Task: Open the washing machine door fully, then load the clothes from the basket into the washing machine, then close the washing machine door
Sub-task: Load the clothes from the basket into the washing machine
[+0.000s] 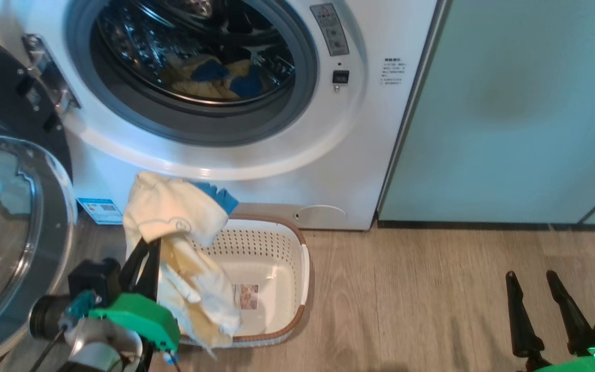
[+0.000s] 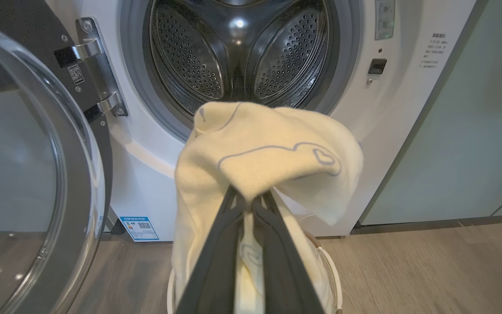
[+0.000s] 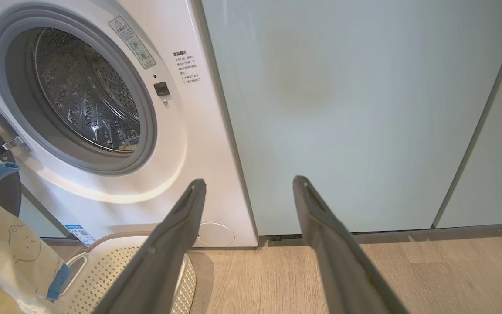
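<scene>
My left gripper [image 1: 147,248] is shut on the pale yellow clothes [image 1: 173,217], lifted above the left end of the cream basket [image 1: 277,248]. In the left wrist view the garment [image 2: 268,152] drapes over my closed fingers [image 2: 216,261] in front of the drum opening. The washing machine [image 1: 256,155] stands behind the basket, its steel drum [image 2: 238,52] exposed. More yellow and blue fabric [image 1: 215,77] lies inside the drum. The washing machine door [image 1: 3,217] hangs swung out on the left. My right gripper [image 1: 537,289] is open, low over the floor at the right, holding nothing.
Pale green cabinet doors [image 1: 525,103] stand right of the washer. Wooden floor [image 1: 432,299] stretches between the basket and my right gripper. A blue sticker [image 1: 100,209] sits low on the washer front. The basket's inside [image 1: 261,279] shows a printed label.
</scene>
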Motion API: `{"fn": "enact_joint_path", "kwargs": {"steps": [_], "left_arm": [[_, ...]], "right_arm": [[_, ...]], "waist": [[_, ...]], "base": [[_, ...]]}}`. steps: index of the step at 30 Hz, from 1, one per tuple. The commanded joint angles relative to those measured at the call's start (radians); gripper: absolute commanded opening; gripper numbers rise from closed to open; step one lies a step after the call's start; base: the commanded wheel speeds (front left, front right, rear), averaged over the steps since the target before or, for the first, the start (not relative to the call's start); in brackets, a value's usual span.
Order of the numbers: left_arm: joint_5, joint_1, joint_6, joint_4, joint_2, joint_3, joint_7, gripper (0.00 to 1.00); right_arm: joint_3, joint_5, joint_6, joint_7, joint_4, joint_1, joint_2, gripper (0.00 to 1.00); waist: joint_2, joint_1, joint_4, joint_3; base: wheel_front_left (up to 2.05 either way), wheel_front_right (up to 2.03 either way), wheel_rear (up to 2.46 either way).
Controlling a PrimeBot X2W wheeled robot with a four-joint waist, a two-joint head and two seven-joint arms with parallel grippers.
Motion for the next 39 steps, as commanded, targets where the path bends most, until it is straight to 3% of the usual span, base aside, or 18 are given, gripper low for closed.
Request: {"fn": "enact_joint_path", "kwargs": {"steps": [1, 8, 17, 29, 39], "left_arm": [[-0.005, -0.074, -0.007, -0.022, 0.023, 0.05, -0.002, 0.0], [-0.016, -0.172, -0.023, 0.022, 0.016, 0.058, 0.004, 0.0], [-0.049, -0.442, -0.072, 0.154, 0.018, 0.101, 0.023, 0.0], [-0.042, -0.787, -0.151, 0.333, 0.128, 0.112, 0.16, 0.0], [-0.049, -1.046, -0.212, 0.394, 0.242, 0.098, 0.408, 0.0]], "right_arm": [[0.025, 0.006, 0.001, -0.013, -0.031, -0.056, -0.015, 1.0], [0.025, 0.023, 0.001, -0.032, -0.028, -0.089, -0.015, 1.0], [0.035, 0.054, 0.001, -0.056, -0.022, -0.174, -0.015, 1.0], [0.062, 0.142, 0.001, -0.061, -0.024, -0.289, -0.015, 1.0], [0.102, 0.234, 0.001, -0.061, -0.047, -0.338, -0.015, 1.0]], "waist": [[0.0, 0.0, -0.012, 0.018], [0.0, 0.0, -0.038, 0.103], [0.0, 0.0, -0.072, 0.285], [0.0, 0.0, -0.174, 0.489], [0.0, 0.0, -0.263, 0.603]], "base": [[0.0, 0.0, 0.0], [0.0, 0.0, 0.0], [0.0, 0.0, 0.0], [0.0, 0.0, 0.0], [0.0, 0.0, 0.0]]}}
